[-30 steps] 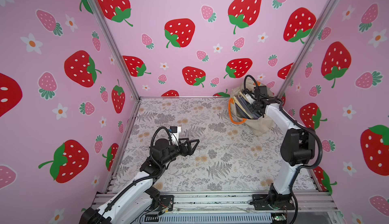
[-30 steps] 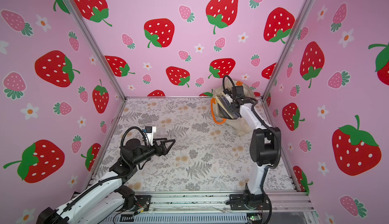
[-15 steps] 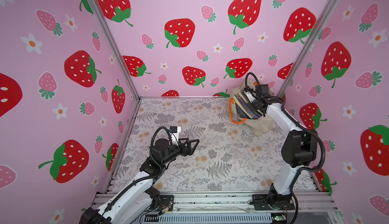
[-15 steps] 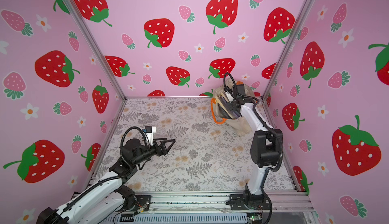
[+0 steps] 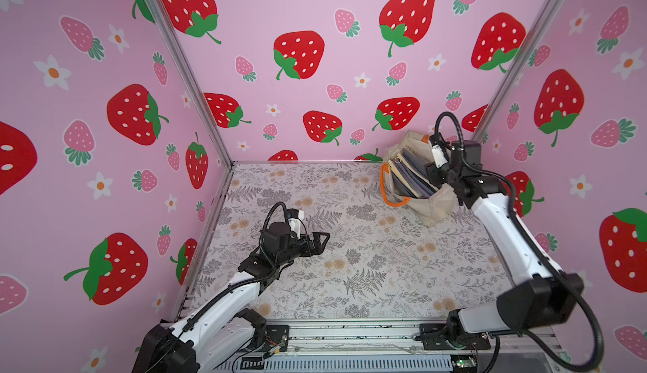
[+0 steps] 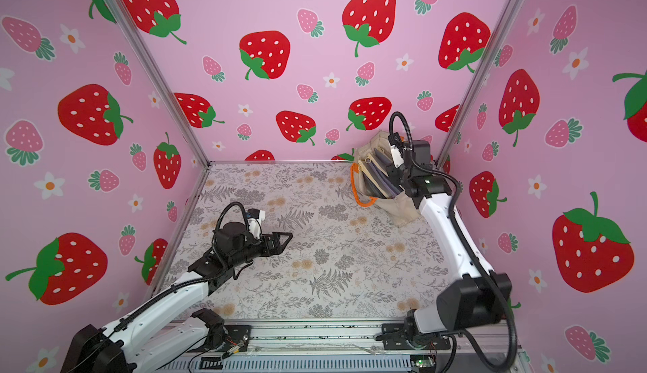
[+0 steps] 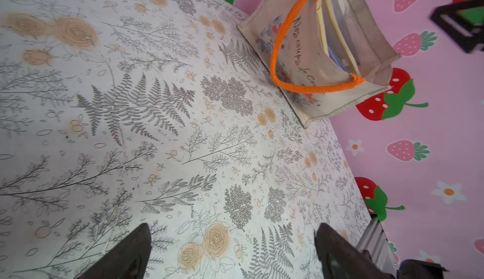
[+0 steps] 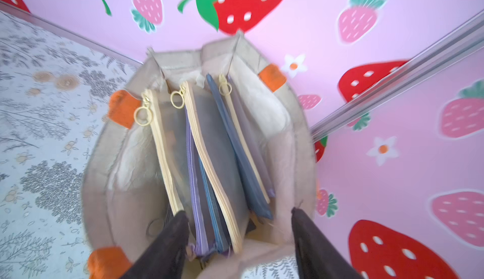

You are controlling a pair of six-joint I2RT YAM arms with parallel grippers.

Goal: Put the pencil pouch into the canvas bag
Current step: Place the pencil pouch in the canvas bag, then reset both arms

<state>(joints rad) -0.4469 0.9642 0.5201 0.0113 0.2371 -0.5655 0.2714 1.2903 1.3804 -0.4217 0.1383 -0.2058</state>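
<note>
- Over in the far right corner of the booth, the cream-beige soft canvas bag [image 5: 434, 210] stood upright on the table, right up against the pink strawberry-print walls [image 5: 315, 21], with its mouth wide open.
- One orange strap handle [image 7: 282, 36] flopped down over the bag's printed front panel, and small orange tabs [image 8: 272, 77] showed at the rim.
- Inside, a bunch of flat mesh pencil pouches [image 8: 209, 159] stood on edge, side by side. I counted three cream zipper strips with gold ring pulls, plus purple and blue edges tucked between them.
- So the pouch was in the bag, but honestly I couldn't tell which one of the stack was "the" one.
- The right gripper [image 8: 238, 211] hung over the bag's mouth, pointing down into it. Its two dark fingers [image 8: 167, 251] were spread apart with the pouch ends in the gap between them. It looked let go, not pinching anything.
- That wrist view was pretty blurry, so whether a finger brushed a pouch I can't say.
- The left gripper [image 5: 324, 243] hovered low over the grey fern-and-rose patterned table cover [image 5: 367, 266], well apart from the bag. Its jaws were spread wide and it held nothing.
- From the left wrist view, the bag sat off in the distance with bare cover between the fingertips.
</note>
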